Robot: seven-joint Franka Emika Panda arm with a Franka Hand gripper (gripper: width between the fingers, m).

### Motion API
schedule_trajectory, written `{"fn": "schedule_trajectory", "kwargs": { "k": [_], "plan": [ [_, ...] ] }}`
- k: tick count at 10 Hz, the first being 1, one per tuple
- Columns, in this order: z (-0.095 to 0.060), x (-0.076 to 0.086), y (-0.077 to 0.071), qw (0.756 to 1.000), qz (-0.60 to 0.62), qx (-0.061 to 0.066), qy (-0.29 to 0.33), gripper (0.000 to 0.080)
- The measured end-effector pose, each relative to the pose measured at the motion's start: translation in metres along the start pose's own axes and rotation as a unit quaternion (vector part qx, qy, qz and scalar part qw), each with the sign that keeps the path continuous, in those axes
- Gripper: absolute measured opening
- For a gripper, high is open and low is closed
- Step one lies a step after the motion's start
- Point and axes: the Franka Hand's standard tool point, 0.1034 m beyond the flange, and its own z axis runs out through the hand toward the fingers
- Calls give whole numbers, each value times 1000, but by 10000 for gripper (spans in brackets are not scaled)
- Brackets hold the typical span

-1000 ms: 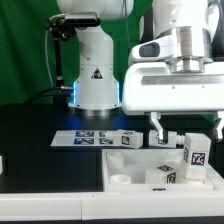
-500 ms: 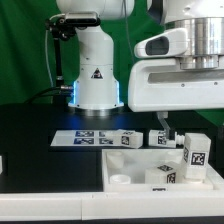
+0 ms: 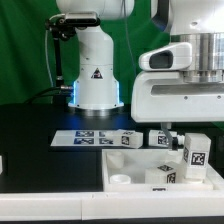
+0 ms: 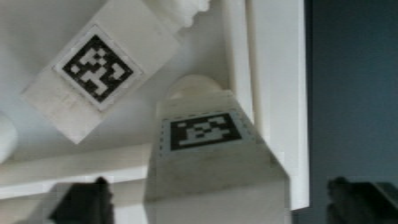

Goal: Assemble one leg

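Worktop: you have a black worktop (image 3: pixel 30 150) carrying everything, seen in the exterior view.
Panel: a large flat white panel with round holes (image 3: pixel 125 165) lies at the near right of the worktop.
Front leg: nearest you, the front leg (image 3: pixel 160 174) sits on the panel with a small tag on its near face.
Standing leg: just right of it and a little farther back, the standing leg (image 3: pixel 196 152) is upright and shows you a large black-and-white tag.
Lying leg: the lying leg (image 3: pixel 158 139) rests on its side just beyond the panel's far edge, right of the marker board and a little left of the hand.
Hand: the hand (image 3: pixel 170 131) hangs low over the standing leg, under the big white wrist housing. In the wrist view the hand (image 4: pixel 222 205) is spread, its two dark fingertips (image 4: pixel 80 203) on either side of the standing leg (image 4: pixel 214 150). There is a gap at each side, so it grips nothing.
Neighbouring leg: the wrist view shows a neighbouring leg (image 4: pixel 89 70) close beside the standing one, tag up; you cannot tell which leg it is.
Marker board: the marker board (image 3: pixel 88 138) lies flat at mid-depth, left of the lying leg.
Robot base: the white robot base (image 3: pixel 95 75) stands farthest back, against a green backdrop (image 3: pixel 30 40).
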Motion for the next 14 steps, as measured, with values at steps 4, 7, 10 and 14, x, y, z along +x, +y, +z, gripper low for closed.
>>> {"fn": "schedule_trajectory", "kwargs": {
  "k": [4, 7, 10, 14],
  "plan": [
    [0, 0, 1, 995, 98, 0, 0, 287],
    [1, 0, 3, 966, 257, -1, 2, 287],
    [2, 5, 7, 875, 484, 22, -4, 287],
    [3, 9, 9, 839, 542, 41, 4, 502]
  ]
}}
